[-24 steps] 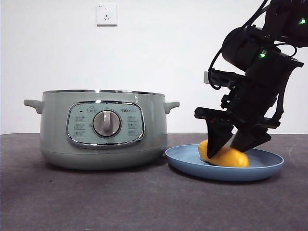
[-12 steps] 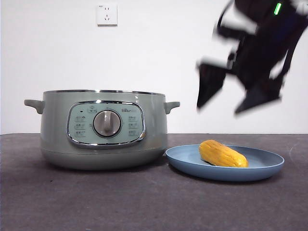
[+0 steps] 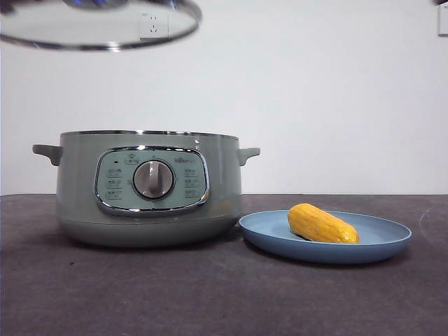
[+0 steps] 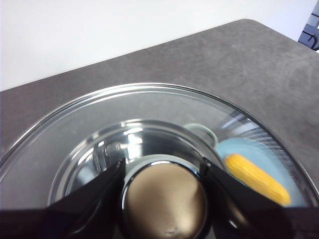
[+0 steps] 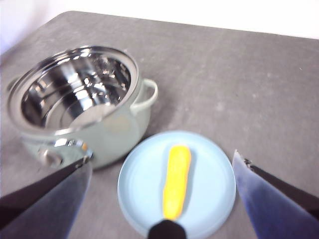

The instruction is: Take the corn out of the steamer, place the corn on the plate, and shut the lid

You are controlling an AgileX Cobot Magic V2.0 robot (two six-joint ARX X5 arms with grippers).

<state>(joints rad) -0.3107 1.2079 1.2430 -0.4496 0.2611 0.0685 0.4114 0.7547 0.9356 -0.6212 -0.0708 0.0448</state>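
Over on the front view, the lid (image 3: 98, 24) hangs high above the steamer (image 3: 150, 189), up at the frame's top left and well clear of the open rim. The corn (image 3: 322, 224) lies on the plate (image 3: 392, 241) beside the pot, long axis running along the plate. No gripper shows here.

Switching to the left wrist view: the left gripper (image 4: 162, 199) is clamped on the lid's knob (image 4: 164, 204), jaws tight on either side. Through the glass the steamer sits almost straight below, so my call is that closing needs a descent with a slight sideways correction.

On the right wrist view, the right gripper (image 5: 162, 199) hovers spread wide and empty above the plate, corn lengthwise beneath it, steamer bare and uncovered alongside.
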